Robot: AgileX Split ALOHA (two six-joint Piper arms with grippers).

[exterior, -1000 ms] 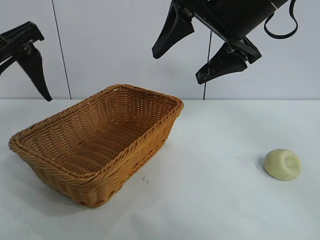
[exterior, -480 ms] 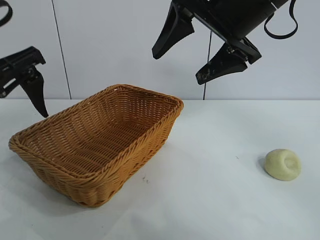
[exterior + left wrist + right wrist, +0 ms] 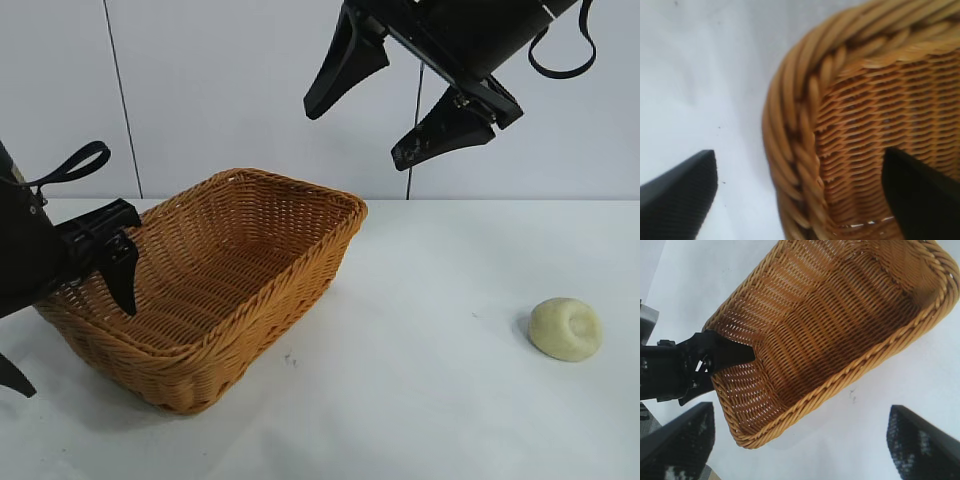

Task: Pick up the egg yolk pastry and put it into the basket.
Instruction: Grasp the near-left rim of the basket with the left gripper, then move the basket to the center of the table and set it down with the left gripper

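the pastry (image 3: 566, 329) sits alone on the white worktop (image 3: 420, 400) toward its right edge, well apart from the basket (image 3: 215, 290), untouched, dent facing up and to the front. the basket lies on the left half of the worktop, turned at an angle so one corner points to the front edge; nothing is in it.

the left pincer (image 3: 65, 320) is low at the basket's left end, its two fingers spread wide, one inside the rim over the weave and the other outside over the bare worktop (so the braided rim runs between them, as the wrist view shows). that straddling pose looks like a setup for holding the basket steady by its wall, though i cannot tell whether either finger touches the wicker yet.

the right pincer (image 3: 400, 105) hangs high above the far right corner of the basket, fingers apart and holding nothing, tilted down toward the basket. it is nowhere near the pastry, so the pick-up is not yet begun.
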